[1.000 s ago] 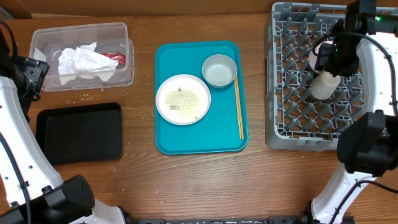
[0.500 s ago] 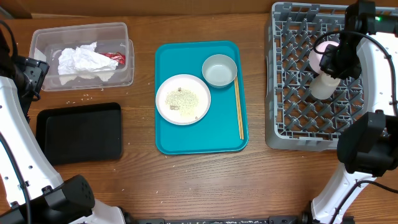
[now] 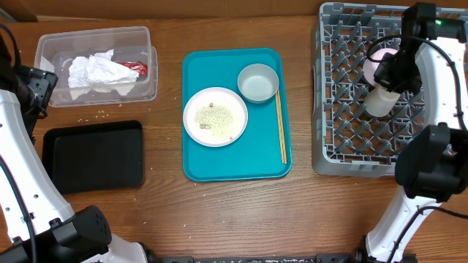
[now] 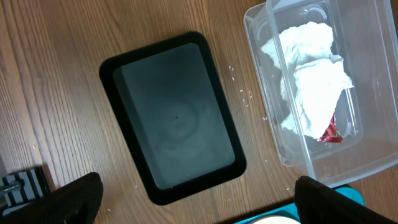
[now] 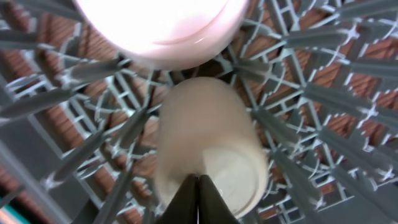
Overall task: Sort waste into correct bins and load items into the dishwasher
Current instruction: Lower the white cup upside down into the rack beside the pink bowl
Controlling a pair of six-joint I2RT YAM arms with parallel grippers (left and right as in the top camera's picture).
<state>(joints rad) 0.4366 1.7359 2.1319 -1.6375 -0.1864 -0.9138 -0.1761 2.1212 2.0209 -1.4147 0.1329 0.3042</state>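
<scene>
The grey dishwasher rack (image 3: 344, 139) holds a pale-pink bowl and a small white cup (image 3: 378, 102) lying on its side. My right gripper (image 5: 199, 180) hangs just over the cup (image 5: 205, 137), its fingers pressed together with nothing between them. On the teal tray (image 3: 219, 164) are a white plate (image 3: 215, 117) scattered with rice, a grey-white bowl (image 3: 258, 82) and wooden chopsticks (image 3: 281, 131). The clear tub (image 3: 55, 44) holds the crumpled napkin (image 3: 95, 73) and red wrapper (image 3: 135, 68). My left gripper (image 4: 199, 202) is open above the black tray (image 4: 177, 115).
Loose rice grains (image 3: 102, 115) lie on the wood between the clear tub and the black tray (image 3: 93, 155). The rack's upright pegs (image 5: 323, 99) surround the cup closely. The teal tray sits mid-table between the bins and the rack.
My right gripper has closed its fingers just over the cup, which stays lying in the rack. The left arm has not moved.
</scene>
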